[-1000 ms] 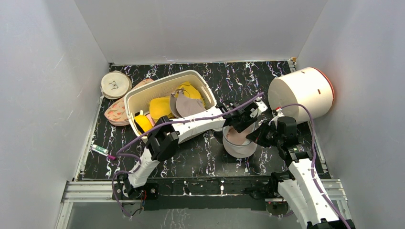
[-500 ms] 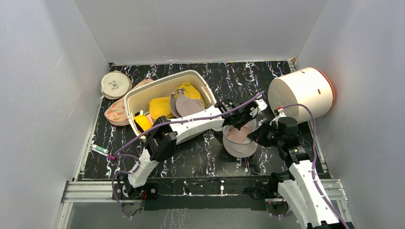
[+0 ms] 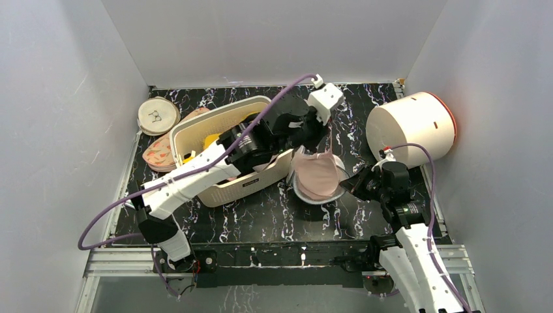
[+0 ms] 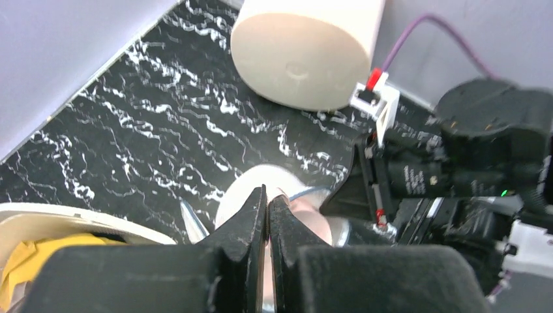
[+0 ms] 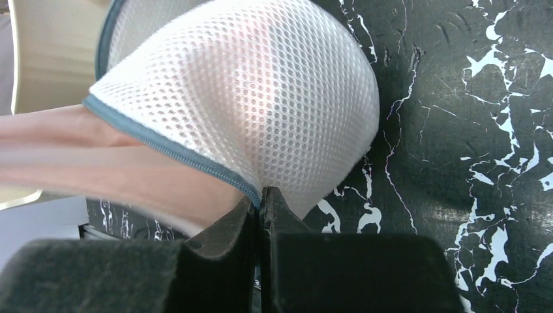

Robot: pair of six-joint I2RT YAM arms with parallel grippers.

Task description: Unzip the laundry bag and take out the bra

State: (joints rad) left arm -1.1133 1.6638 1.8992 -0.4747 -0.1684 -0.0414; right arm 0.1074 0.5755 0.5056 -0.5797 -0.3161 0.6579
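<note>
- the left hand [image 4: 266, 201], fingers pressed together, pinches the pale pink bra [image 3: 317, 175] and holds it up over the marbled black tabletop [image 3: 274, 210], its arm stretched across the cream basket [image 3: 242, 186]
- the bra hangs from that hand, its lower part in the open mouth of the laundry bag [image 5: 261, 98], a whitish mesh drum sitting on the tabletop just right of the basket
- the right hand [image 5: 261, 195], closed tight, grips the bag's blue-trimmed rim on its right side
- in the right wrist view, pink fabric spills out past the trim
- a yellow garment [image 4: 26, 261] lies in the basket
- a big cream drum [image 3: 411, 127] lies tipped at the far right, apart from the bag
- a flat cream disc [image 3: 158, 115] and a pink patterned disc [image 3: 156, 155] sit at the far left, beside the basket
</note>
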